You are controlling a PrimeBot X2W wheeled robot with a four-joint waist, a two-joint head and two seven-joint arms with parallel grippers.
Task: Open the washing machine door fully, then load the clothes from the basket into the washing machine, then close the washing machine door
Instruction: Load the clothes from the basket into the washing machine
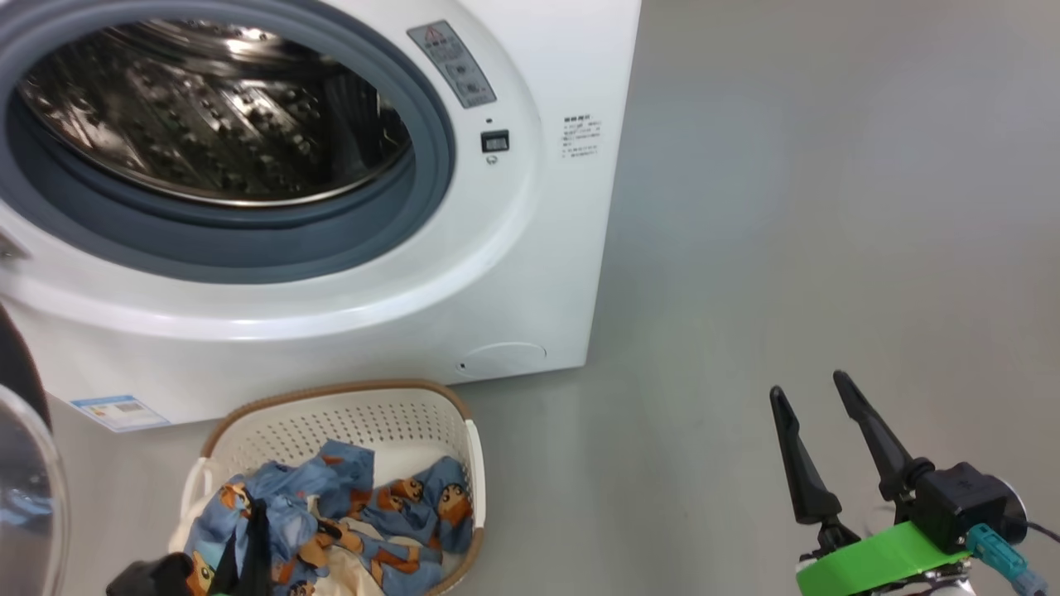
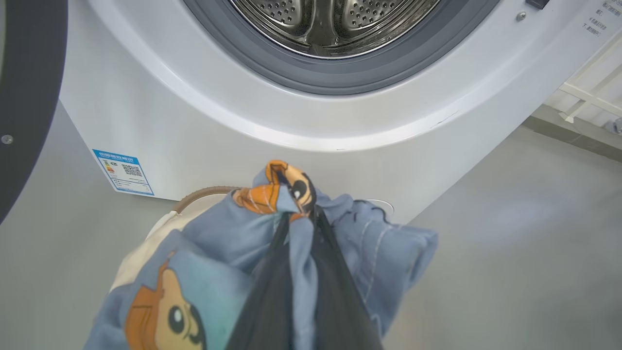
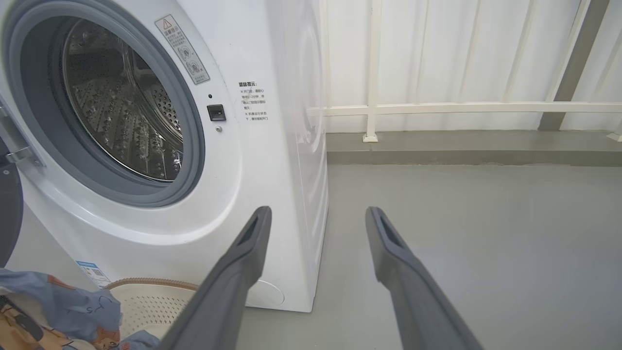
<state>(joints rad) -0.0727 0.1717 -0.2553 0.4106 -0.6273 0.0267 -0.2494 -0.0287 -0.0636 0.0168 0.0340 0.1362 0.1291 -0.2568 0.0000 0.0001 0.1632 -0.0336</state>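
Observation:
The washing machine (image 1: pixel 530 273) stands with its steel drum (image 1: pixel 215 116) exposed. Its black, glass-windowed door (image 1: pixel 25 463) is swung out at the far left. Below the drum sits the cream basket (image 1: pixel 397 414), holding the blue bear-print clothes (image 1: pixel 389 505). My left gripper (image 1: pixel 252 530) is over the basket's near left side, shut on a bunch of that fabric. In the left wrist view the pinched clothes (image 2: pixel 272 194) bulge above my left gripper (image 2: pixel 299 216), in front of the machine's lower panel. My right gripper (image 1: pixel 807 385) hovers open above the floor, right of the basket, with nothing in it.
Bare grey floor (image 1: pixel 828 207) stretches right of the machine. A white railing (image 3: pixel 466 107) on a low kerb runs behind it. The open door (image 2: pixel 24 97) stands close on the left side of the basket rim (image 2: pixel 204 193).

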